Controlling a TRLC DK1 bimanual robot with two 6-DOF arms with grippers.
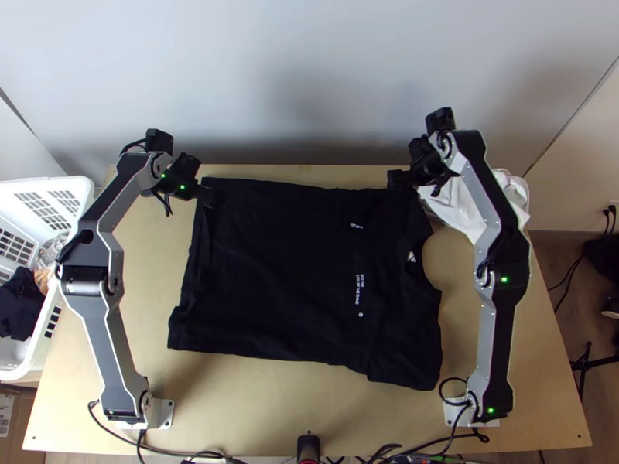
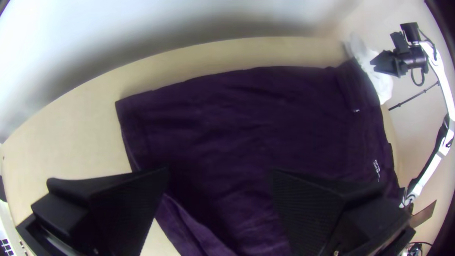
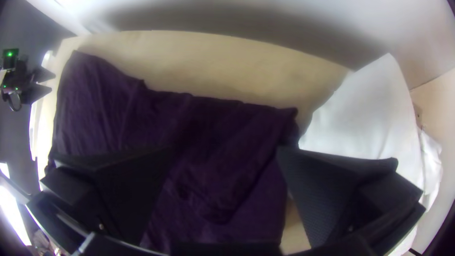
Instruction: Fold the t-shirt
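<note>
T-shirt: From where I stand, the black t-shirt [image 1: 271, 271] lies mostly spread across the middle of the desk [image 1: 271, 394] in the top view, hem to the left, neck opening to the right.
Left hand: At the shirt's upper left corner in the top view, the left hand [image 1: 206, 193] is released, its fingers parted and grasping nothing.
Right hand: At the shirt's upper right in the top view, the right hand [image 1: 405, 182] is also released, with a wide gap between its fingers.
Left wrist view: Between the parted fingers, a narrow strip of cloth is doubled along the hem; the right hand appears at upper right.
Right wrist view: A loose flap of shirt, rumpled, lies in the centre, with white cloth [image 3: 365, 114] at the right.
Basket: In the top view, a white basket [image 1: 54, 185] at the left holds dark cloth [image 1: 19, 301]; the frame cuts it off.
Hard to see: The right hand hides part of the shirt's upper edge in the top view; I cannot tell whether either hand touches the fabric.
Writing: Small white print [image 1: 357, 290] marks the shirt's right half, with a pale patch [image 1: 411, 257] at the neck.
</note>
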